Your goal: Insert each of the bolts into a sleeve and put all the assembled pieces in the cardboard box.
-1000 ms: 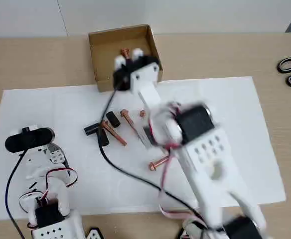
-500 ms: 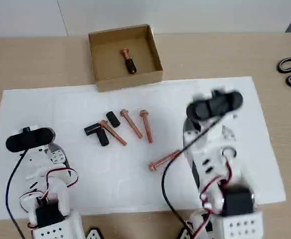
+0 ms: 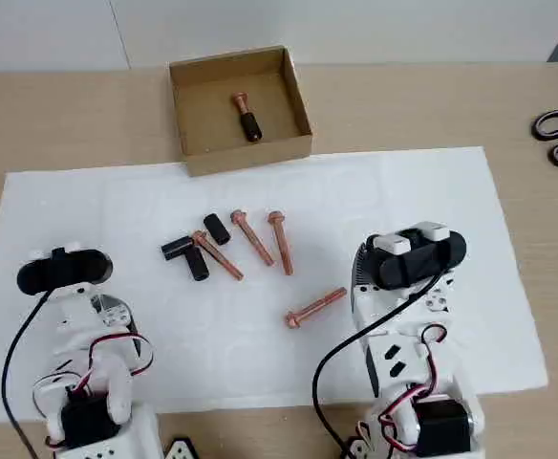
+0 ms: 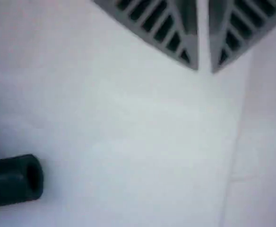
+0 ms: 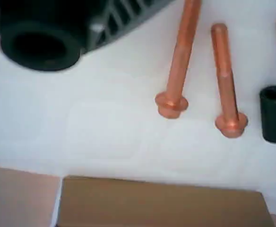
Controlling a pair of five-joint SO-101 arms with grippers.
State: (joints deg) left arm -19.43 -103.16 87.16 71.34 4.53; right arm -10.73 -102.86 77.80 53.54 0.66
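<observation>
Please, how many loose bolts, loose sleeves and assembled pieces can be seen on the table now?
Loose bolts: 4
Loose sleeves: 3
Assembled piece, in the cardboard box: 1
Total: 8

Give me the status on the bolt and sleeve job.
Done: one assembled piece, a bolt in a sleeve, lies in the cardboard box. In hand: a black sleeve in the right gripper; the left arm and right arm sit at the table's near edge, away from the parts. Left: four loose bolts and three loose sleeves on the white paper.
</observation>
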